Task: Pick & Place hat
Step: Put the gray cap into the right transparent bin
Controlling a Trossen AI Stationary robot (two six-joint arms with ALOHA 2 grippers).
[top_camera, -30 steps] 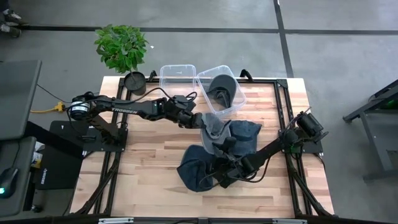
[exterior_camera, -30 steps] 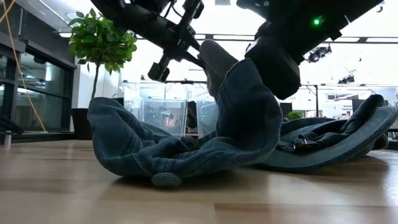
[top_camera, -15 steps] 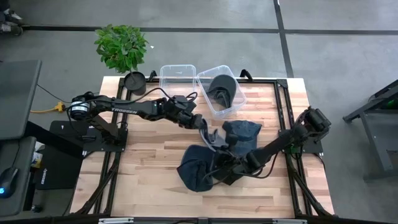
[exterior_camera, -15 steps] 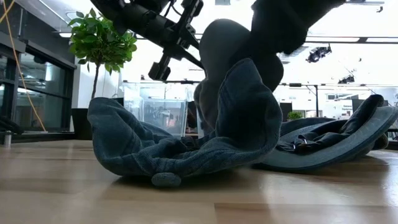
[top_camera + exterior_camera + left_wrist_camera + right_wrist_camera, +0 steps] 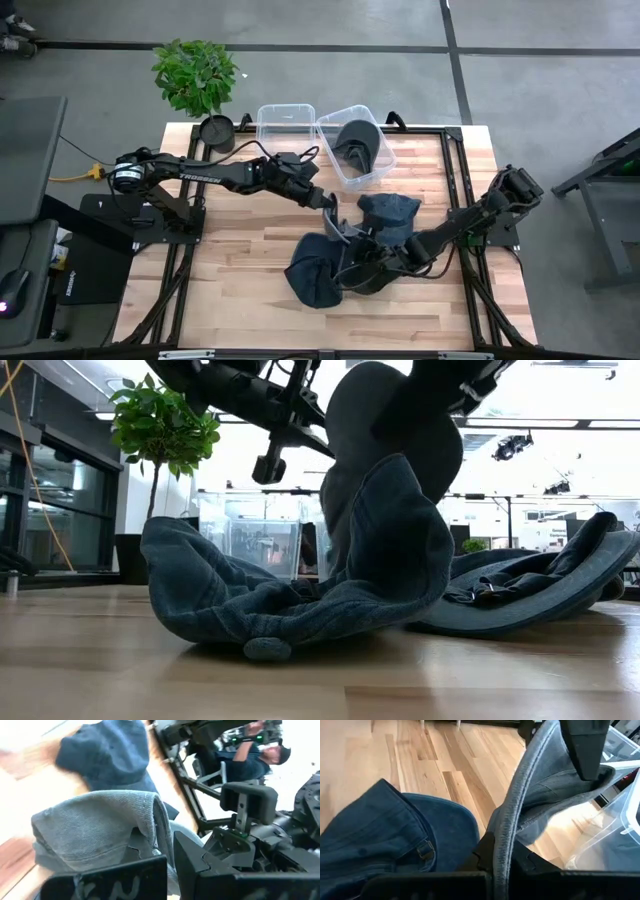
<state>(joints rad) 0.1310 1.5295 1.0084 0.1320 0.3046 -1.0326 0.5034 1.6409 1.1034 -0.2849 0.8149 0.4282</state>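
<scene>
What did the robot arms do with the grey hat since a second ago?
The grey hat went from spread out to bunched up between the two arms. The right pincer closed on the grey hat's cloth and rose a little; the left pincer kept its pinch on the grey hat. The other blue hat, the dark hat in the clear tub and the plant stayed put.

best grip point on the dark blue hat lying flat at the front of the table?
Likely the raised fold of the dark blue hat nearest the table's front-left, coming from above. In the low view its cloth stands up off the wood there, giving the jaws an edge to close across. The rest lies slumped, and its right side sits under the lifted grey hat and both arms.
</scene>
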